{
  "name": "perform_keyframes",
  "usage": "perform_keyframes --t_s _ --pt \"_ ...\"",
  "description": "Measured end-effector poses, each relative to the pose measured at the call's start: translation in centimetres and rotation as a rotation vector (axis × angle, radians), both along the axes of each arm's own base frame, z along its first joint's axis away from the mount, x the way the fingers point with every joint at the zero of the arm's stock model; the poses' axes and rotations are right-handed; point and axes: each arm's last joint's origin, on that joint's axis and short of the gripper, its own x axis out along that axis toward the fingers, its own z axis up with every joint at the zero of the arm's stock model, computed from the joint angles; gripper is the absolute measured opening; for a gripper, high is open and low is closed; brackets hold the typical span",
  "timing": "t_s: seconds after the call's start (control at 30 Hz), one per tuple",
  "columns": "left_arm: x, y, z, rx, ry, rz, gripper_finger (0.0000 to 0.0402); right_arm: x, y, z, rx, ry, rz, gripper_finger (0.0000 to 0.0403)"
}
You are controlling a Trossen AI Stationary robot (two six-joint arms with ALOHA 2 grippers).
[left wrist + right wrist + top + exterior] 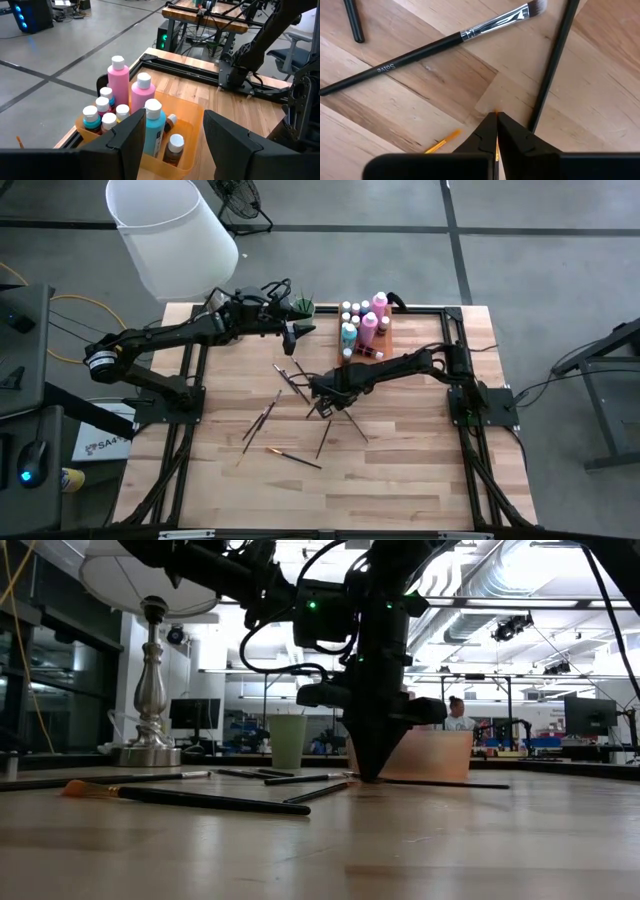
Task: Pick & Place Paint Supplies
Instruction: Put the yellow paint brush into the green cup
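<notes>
A large white lampshade [172, 232] hangs over the far left corner of the wooden table [400, 460], and its silver base [150, 690] stands there, with a pale green cup [287, 740] close beside it. The orange tray [187, 132] sits at the far edge of the table, right of the cup. Inside the tray stand paint bottles [122, 82] with pale caps: two tall pink ones, a teal one [154, 125], and several small ones, one of them brown.

The left gripper [170, 135] hovers in the air just before the tray, and its two fingers are apart with nothing between them.

Thin dark-handled paintbrushes [262, 418] lie scattered on the table in front of the tray. One flat brush [440, 45] has a silver ferrule and grey bristles; another has an orange tip [75, 787].

The right gripper [496, 122] is down at the table among these brushes, in front of the tray. Its fingers are pressed together on a thin orange-yellow brush [442, 141], which passes between them. A long dark handle [552, 65] lies just beside this gripper.
</notes>
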Motion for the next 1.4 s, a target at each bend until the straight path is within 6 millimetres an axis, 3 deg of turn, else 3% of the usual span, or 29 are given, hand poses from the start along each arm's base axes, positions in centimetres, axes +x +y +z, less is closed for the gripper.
perform_keyframes --t_s 0.17,0.4,0.67,0.83,1.07,1.27,1.4 --pt "0.0 0.0 0.0 0.0 0.0 0.0 0.0196 0.0 0.0 0.3 0.01 -0.01 0.006 0.0003" --pt "0.0 0.0 0.0 0.0 -0.001 -0.001 0.0196 -0.4 0.1 2.6 0.018 -0.061 0.012 0.0003" --pt "0.0 0.0 0.0 0.0 0.0 0.0 0.0196 -1.2 -0.3 7.6 -0.014 -0.203 0.005 0.0003" --pt "0.0 0.0 0.0 -0.022 -0.007 -0.005 0.0196 -2.5 -0.4 11.9 -0.092 -0.322 -0.011 0.0003" --pt "0.1 -0.2 0.1 -0.069 -0.027 -0.063 0.0196 -5.7 -1.0 18.4 -0.291 -0.5 -0.051 0.0003" --pt "0.1 -0.4 0.2 -0.125 -0.053 -0.135 0.0196 -8.4 -1.5 22.9 -0.492 -0.626 -0.034 0.0003" --pt "0.2 -0.8 0.6 -0.164 -0.093 -0.261 0.0196 -8.9 -1.7 25.2 -0.647 -0.714 0.059 0.0003"
